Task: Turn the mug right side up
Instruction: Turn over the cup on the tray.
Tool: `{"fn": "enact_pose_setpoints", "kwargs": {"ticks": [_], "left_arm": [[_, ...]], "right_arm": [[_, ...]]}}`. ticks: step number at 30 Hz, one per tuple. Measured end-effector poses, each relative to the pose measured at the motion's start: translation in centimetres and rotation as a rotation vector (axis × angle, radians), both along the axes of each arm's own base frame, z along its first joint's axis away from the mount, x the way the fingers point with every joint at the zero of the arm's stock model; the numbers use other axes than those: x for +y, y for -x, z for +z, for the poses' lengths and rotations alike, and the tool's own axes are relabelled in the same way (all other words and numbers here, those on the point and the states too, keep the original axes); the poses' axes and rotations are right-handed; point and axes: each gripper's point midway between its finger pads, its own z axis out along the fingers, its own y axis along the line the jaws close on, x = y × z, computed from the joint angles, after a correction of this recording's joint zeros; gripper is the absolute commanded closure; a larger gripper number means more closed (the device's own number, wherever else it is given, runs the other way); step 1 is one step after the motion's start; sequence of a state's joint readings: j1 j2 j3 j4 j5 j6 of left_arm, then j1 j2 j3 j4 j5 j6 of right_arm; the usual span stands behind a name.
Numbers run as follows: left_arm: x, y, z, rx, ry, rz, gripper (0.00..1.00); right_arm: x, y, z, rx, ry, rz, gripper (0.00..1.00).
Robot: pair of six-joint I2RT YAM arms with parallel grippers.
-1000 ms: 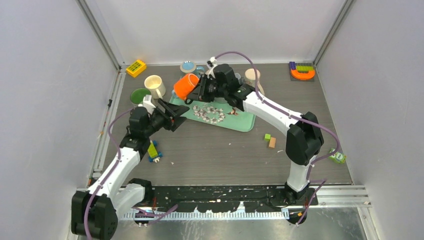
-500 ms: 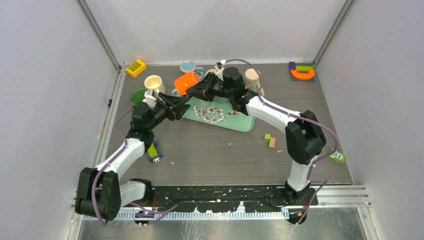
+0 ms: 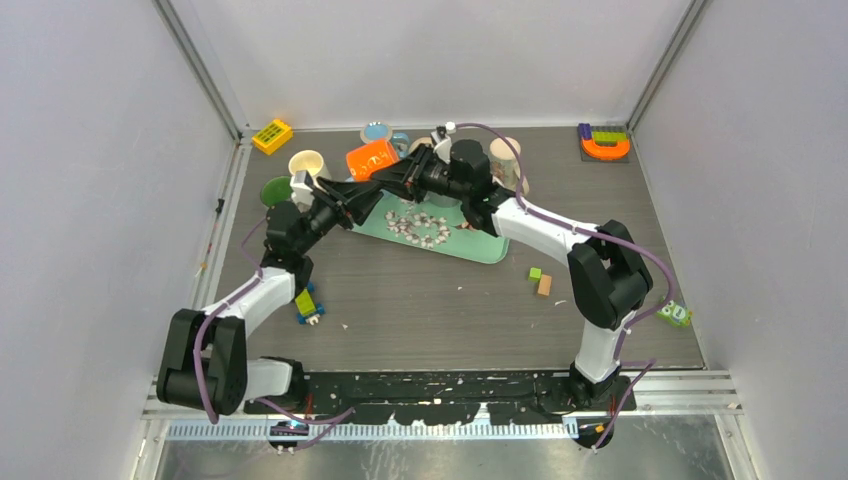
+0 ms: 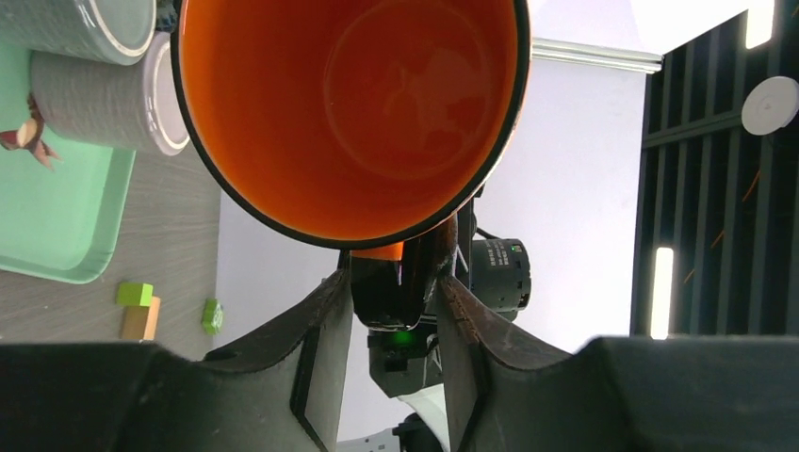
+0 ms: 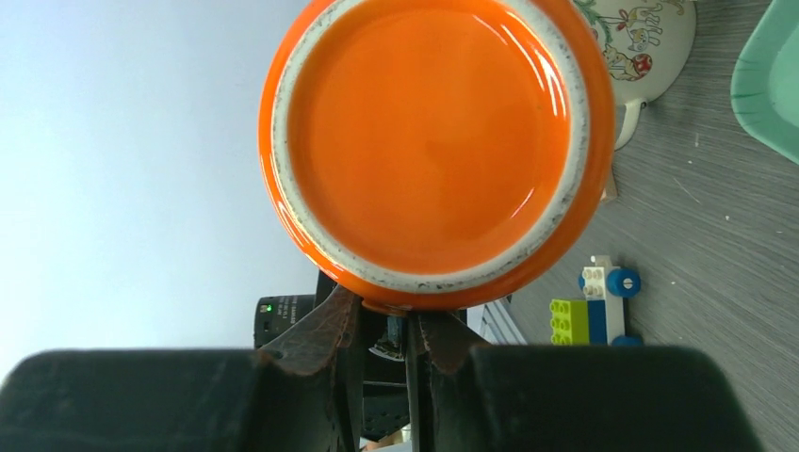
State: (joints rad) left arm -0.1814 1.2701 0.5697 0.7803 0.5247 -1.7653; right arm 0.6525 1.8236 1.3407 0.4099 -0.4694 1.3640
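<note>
The work is mid-turn, with the mug off the bench and lying on its side in the air. The left gripper [image 4: 396, 282] faces straight into the mug's mouth. Its jaws stand apart on either side of the handle region and clamp nothing. The orange mug [image 3: 372, 160] hangs over the far edge of the bench, left of centre, above the far rim of the green tray [image 3: 490, 245]. Its opening points toward the left edge and its base toward the right. The right gripper [image 5: 384, 315] is closed on the mug low down at the handle and carries it alone.

My reading is that the next move is a handover: the left gripper closes on the mug, then the right one opens. That would need the left jaws to find the rim without catching the right fingers.

Room is tight. The yellow block [image 3: 272, 135] sits in the far left corner. The green disc [image 3: 277, 190] and cream mug [image 3: 308, 166] stand just beside the drop zone. Printed flowers decorate the tray, and more cups [image 4: 104, 99] crowd its far side. The small blocks [image 3: 540, 280] lie well clear, toward the right.
</note>
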Motion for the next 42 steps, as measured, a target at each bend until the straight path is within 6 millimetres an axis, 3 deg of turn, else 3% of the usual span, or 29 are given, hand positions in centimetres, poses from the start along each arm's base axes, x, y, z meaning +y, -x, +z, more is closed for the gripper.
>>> {"fn": "enact_pose_setpoints", "kwargs": {"ticks": [11, 34, 42], "left_arm": [[0.0, -0.3, 0.7, -0.023, 0.043, -0.003, 0.68], [-0.3, 0.0, -0.5, 0.0, 0.016, -0.028, 0.7], [-0.3, 0.1, -0.7, 0.008, 0.0, -0.026, 0.87]], "right_arm": [[-0.2, 0.1, 0.5, 0.017, -0.067, -0.008, 0.99], [-1.1, 0.7, -0.4, 0.039, -0.075, -0.03, 0.99], [-1.3, 1.0, -0.5, 0.035, -0.065, -0.03, 0.99]]}}
